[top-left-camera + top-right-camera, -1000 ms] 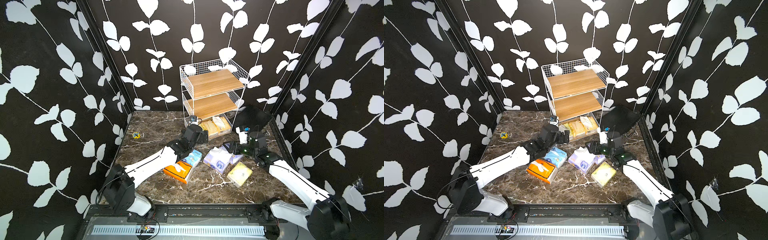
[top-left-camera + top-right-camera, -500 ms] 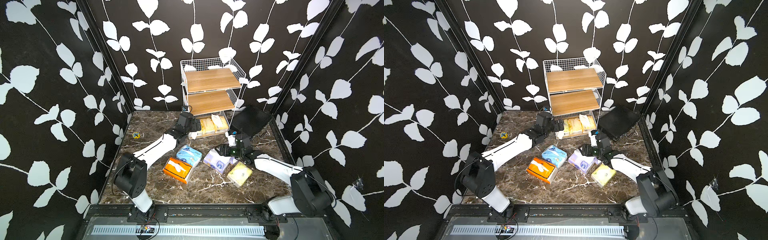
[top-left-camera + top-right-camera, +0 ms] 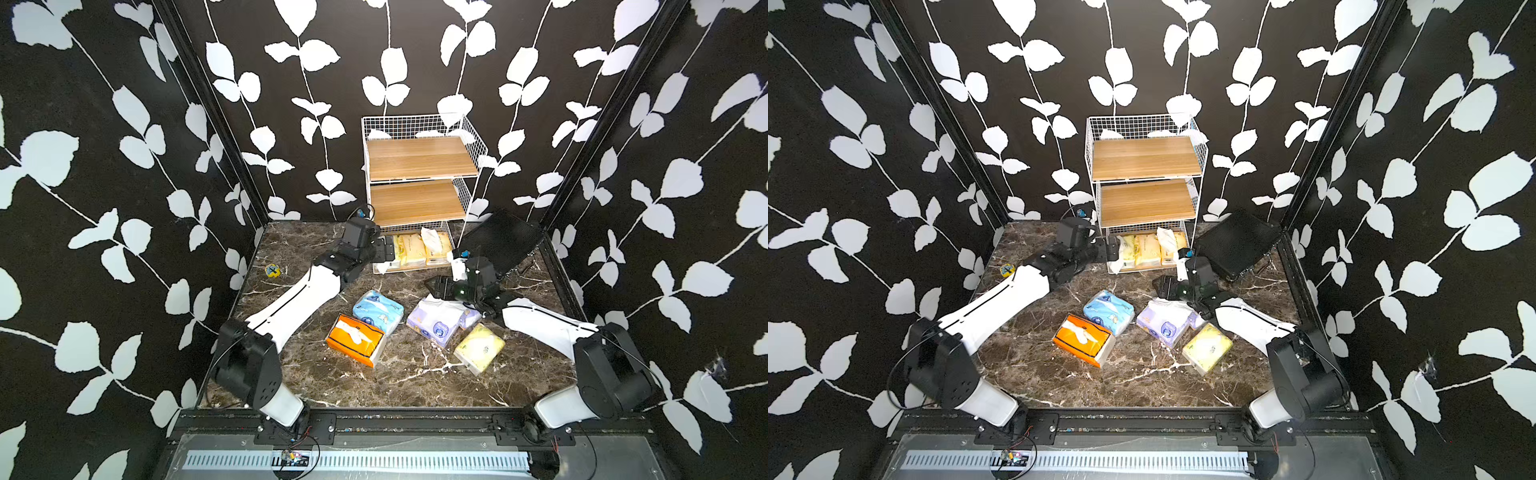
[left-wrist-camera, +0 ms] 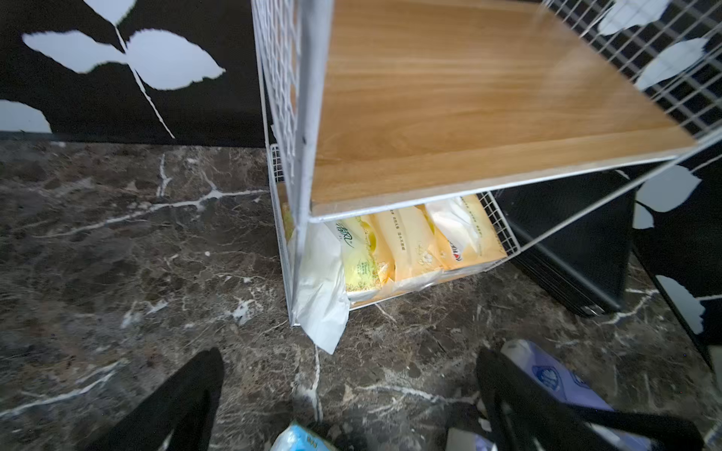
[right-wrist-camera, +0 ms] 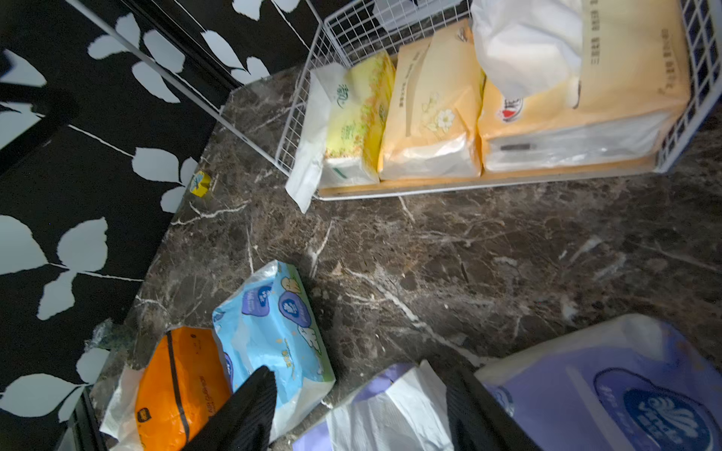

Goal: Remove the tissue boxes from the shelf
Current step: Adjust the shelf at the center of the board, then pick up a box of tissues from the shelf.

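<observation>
The shelf (image 3: 419, 160) (image 3: 1144, 158) stands at the back with its two upper boards bare. Three yellow tissue boxes (image 3: 415, 249) (image 4: 406, 242) (image 5: 429, 109) fill its bottom tier. On the floor lie an orange box (image 3: 355, 340) (image 5: 176, 386), a light blue pack (image 3: 378, 309) (image 5: 273, 316), lavender packs (image 3: 436, 322) (image 5: 390, 410) and a pale yellow pack (image 3: 480, 347). My left gripper (image 3: 384, 251) (image 4: 349, 357) is open and holds nothing, just off the bottom tier's left front corner. My right gripper (image 3: 436, 286) (image 5: 361, 375) is open over a lavender pack.
A flat black ribbed case (image 3: 498, 241) (image 3: 1235, 243) leans in the back right corner beside the shelf. A loose white tissue sheet (image 4: 320, 285) hangs at the shelf's left front corner. A small yellow and blue scrap (image 3: 272, 270) lies near the left wall.
My left gripper has moved a little left and back at the shelf's bottom tier. My right gripper has shifted left, over the lavender pack. Both stay open.
</observation>
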Robot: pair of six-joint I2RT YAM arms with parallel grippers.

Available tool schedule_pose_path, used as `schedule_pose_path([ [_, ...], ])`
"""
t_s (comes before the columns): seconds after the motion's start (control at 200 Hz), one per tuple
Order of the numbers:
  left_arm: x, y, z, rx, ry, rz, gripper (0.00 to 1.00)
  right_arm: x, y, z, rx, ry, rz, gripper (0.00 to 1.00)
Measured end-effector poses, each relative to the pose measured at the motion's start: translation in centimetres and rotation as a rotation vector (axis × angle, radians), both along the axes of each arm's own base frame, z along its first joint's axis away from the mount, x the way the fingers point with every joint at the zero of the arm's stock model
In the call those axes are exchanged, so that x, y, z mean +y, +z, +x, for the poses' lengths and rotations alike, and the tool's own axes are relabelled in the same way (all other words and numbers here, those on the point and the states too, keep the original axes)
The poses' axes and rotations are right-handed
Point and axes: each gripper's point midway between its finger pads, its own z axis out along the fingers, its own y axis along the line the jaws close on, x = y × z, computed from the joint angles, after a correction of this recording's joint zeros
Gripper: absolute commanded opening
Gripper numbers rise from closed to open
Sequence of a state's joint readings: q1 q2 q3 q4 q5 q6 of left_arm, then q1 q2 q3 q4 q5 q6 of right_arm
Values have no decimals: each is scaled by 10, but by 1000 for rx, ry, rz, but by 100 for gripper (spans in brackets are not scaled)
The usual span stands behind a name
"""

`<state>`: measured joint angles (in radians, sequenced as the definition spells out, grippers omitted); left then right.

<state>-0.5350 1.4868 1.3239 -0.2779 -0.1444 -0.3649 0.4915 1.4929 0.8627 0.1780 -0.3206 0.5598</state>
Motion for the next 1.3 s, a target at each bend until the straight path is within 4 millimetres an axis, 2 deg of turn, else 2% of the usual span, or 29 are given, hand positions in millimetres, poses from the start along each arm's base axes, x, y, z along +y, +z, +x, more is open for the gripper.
schedule_pose_path([
  [0.085,7,34,-18,-65,-34,-13,99,2,10,6,-22,-19,31,71],
  [0.175,14,65,-37,-135,-74,-15,99,1,18,12,-35,-50,59,79],
  [0.195,14,69,-40,-145,-81,-12,99,1,20,14,-38,-58,64,82],
  [0.215,16,73,-43,-157,-90,-9,99,2,21,16,-39,-67,71,95],
  [0.225,16,75,-45,-162,-94,-7,99,2,22,17,-41,-70,70,98],
  [0.31,18,84,-56,-188,-137,22,99,3,27,30,-37,-136,84,99],
  [0.45,18,78,-67,-206,-213,107,99,7,21,43,-25,-224,81,99],
  [0.54,29,57,-78,-229,-227,158,99,13,8,49,-1,-246,83,99],
  [0.595,40,42,-87,-226,-229,175,99,20,-2,54,18,-245,81,95],
  [0.66,52,32,-91,-220,-221,187,99,30,-15,61,46,-231,81,92],
  [0.8,59,36,-81,-220,-211,195,99,56,-33,72,77,-198,75,91],
  [0.92,57,57,-62,-239,-218,174,99,75,-34,71,67,-183,53,90],
  [1.0,61,63,-53,-252,-209,158,99,86,-31,69,50,-182,29,88],
  [1.095,70,61,-48,-246,-194,126,99,97,-30,71,45,-184,7,85],
  [1.3,104,61,-31,-215,-91,19,99,109,-27,85,37,-181,11,78],
])
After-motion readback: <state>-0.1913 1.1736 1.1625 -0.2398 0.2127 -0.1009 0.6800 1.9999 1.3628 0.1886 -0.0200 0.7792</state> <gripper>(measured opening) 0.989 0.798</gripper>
